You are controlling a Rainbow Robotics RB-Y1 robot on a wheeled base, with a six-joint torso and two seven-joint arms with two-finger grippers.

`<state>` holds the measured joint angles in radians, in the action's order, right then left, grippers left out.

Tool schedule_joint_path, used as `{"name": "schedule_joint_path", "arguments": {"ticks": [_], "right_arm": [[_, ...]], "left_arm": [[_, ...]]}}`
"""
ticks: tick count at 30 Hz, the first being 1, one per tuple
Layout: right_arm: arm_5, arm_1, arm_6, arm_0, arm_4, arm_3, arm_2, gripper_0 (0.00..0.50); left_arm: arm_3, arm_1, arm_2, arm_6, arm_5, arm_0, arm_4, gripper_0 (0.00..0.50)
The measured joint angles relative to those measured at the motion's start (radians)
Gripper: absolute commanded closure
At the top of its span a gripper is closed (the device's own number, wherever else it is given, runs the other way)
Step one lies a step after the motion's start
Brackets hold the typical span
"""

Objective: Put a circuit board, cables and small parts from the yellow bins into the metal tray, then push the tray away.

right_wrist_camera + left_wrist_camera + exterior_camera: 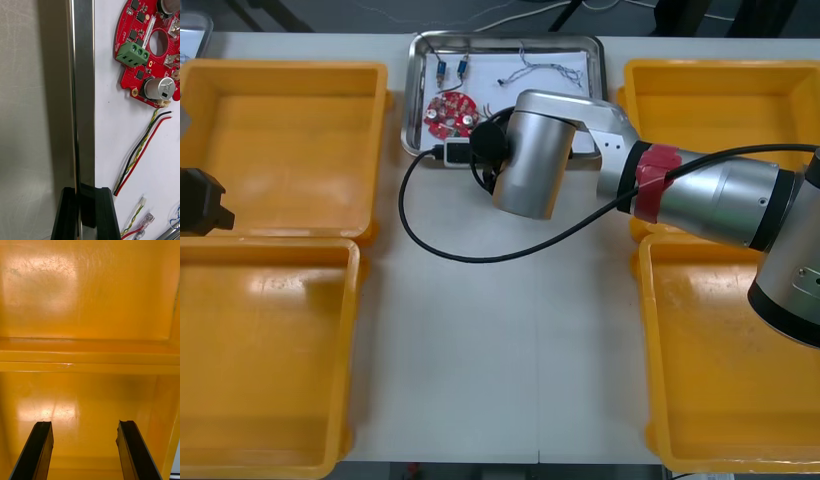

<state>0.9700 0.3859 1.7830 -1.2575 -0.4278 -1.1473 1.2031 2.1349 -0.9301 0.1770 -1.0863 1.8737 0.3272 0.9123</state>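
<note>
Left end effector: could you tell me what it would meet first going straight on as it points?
Probably the floor of the yellow bin ahead of the left end effector; depth is hard to judge.

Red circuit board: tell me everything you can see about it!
The red circuit board is round with a hole in the middle. It carries a green terminal block, a silver cylinder and small black chips. It lies flat on the white inside of the metal tray, near its rim; nothing grips it.

Table (pixel 510 360) middle open; right arm (pixel 710 195) blocks tray (pixel 414 95) front.
</note>
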Motion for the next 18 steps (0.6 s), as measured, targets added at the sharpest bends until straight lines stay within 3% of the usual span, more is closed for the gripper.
{"name": "schedule_joint_path", "arguments": {"ticks": [4, 6, 7, 9, 11, 18], "right_arm": [[-0.009, 0.000, 0.000, -0.001, -0.002, 0.006, 0.000, 0.486], [-0.009, 0.000, 0.000, -0.001, -0.002, 0.006, 0.000, 0.348], [-0.009, 0.000, 0.000, -0.001, -0.003, 0.006, 0.000, 0.305], [-0.009, 0.000, 0.000, -0.001, -0.005, 0.006, 0.000, 0.094], [-0.009, 0.000, 0.000, -0.002, -0.025, 0.006, 0.000, 0.000], [-0.008, 0.000, 0.005, -0.007, -0.081, 0.005, 0.000, 0.000]], "left_arm": [[0.000, 0.000, 0.000, 0.000, 0.000, 0.000, 0.000, 0.000], [0.000, 0.000, 0.000, 0.000, 0.000, 0.000, 0.000, 0.000], [0.000, 0.000, 0.000, 0.000, 0.000, 0.000, 0.000, 0.000], [0.000, 0.000, 0.000, 0.000, 0.000, 0.000, 0.000, 0.000], [0.000, 0.000, 0.000, 0.000, 0.000, 0.000, 0.000, 0.000], [0.000, 0.000, 0.000, 0.000, 0.000, 0.000, 0.000, 0.000]]}}
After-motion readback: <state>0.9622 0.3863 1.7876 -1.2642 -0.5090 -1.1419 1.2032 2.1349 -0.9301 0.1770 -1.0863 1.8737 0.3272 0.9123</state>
